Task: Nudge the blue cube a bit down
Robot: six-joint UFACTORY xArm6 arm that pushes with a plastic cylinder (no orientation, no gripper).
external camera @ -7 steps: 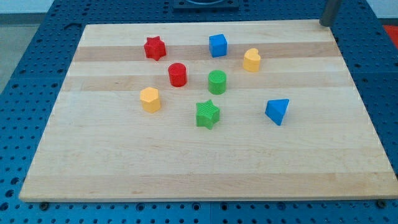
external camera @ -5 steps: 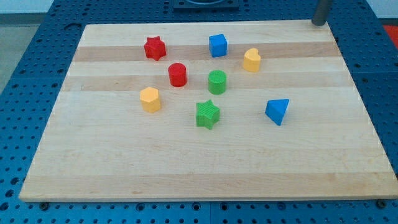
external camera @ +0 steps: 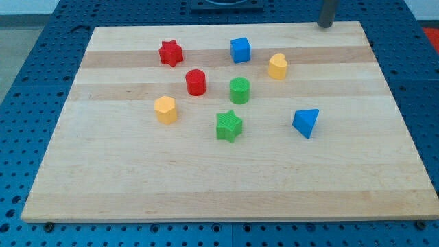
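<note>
The blue cube (external camera: 240, 50) sits near the top middle of the wooden board (external camera: 219, 171). My tip (external camera: 325, 26) is at the board's top edge, up and to the right of the cube, well apart from it. A yellow heart-shaped block (external camera: 277, 66) lies between them, just right of and below the cube.
A red star (external camera: 171, 53) lies left of the cube. A red cylinder (external camera: 196, 81), a green cylinder (external camera: 239, 90), a yellow hexagonal block (external camera: 165, 109), a green star (external camera: 229, 126) and a blue triangular block (external camera: 306, 123) lie below.
My tip has moved left along the board's top edge, from near the top right corner towards the blue cube. No block has moved.
</note>
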